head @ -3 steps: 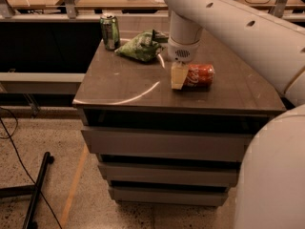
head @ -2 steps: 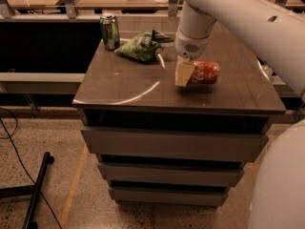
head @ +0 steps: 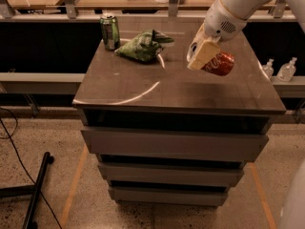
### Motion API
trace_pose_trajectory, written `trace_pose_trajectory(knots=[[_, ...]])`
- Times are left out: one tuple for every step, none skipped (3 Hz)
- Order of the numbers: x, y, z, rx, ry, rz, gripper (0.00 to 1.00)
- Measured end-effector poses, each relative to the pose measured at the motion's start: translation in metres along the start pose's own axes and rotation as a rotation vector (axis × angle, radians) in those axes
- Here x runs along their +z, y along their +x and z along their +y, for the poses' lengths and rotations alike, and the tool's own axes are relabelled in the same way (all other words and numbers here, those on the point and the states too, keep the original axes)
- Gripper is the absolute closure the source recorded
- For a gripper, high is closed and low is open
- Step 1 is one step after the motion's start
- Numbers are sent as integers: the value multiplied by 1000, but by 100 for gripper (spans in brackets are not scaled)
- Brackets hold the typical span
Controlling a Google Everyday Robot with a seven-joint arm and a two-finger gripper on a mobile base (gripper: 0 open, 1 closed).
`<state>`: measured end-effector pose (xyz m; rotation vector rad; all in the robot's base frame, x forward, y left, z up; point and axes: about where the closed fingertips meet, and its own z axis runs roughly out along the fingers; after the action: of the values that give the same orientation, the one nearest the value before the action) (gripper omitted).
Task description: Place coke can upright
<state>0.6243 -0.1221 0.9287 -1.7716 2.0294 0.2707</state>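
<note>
The coke can point(head: 221, 64) is red with white script. It lies tilted on its side, a little above the right part of the brown cabinet top point(head: 157, 89). My gripper point(head: 200, 60) comes down from the upper right on the white arm. It is shut on the can's left end, and its cream fingers point(head: 205, 54) cover that end. The can's silver top is hidden behind the fingers.
A green can point(head: 110, 31) stands upright at the far left corner of the top. A crumpled green bag point(head: 143, 46) lies next to it. Two clear bottles point(head: 287, 70) stand on a ledge to the right. A black stand point(head: 38, 185) lies on the floor at the left.
The gripper has closed on the coke can and has lifted it slightly up and to the right. The green can and the bag have not moved.
</note>
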Motion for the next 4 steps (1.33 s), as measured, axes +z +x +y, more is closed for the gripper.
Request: trace_pose_trajectory(knots=[[-22, -4, -1, 31, -28, -193, 100], [-38, -22, 1, 66, -80, -419, 100], [-46, -48, 3, 91, -158, -658, 100], [-41, -61, 3, 124, -228, -826, 100]])
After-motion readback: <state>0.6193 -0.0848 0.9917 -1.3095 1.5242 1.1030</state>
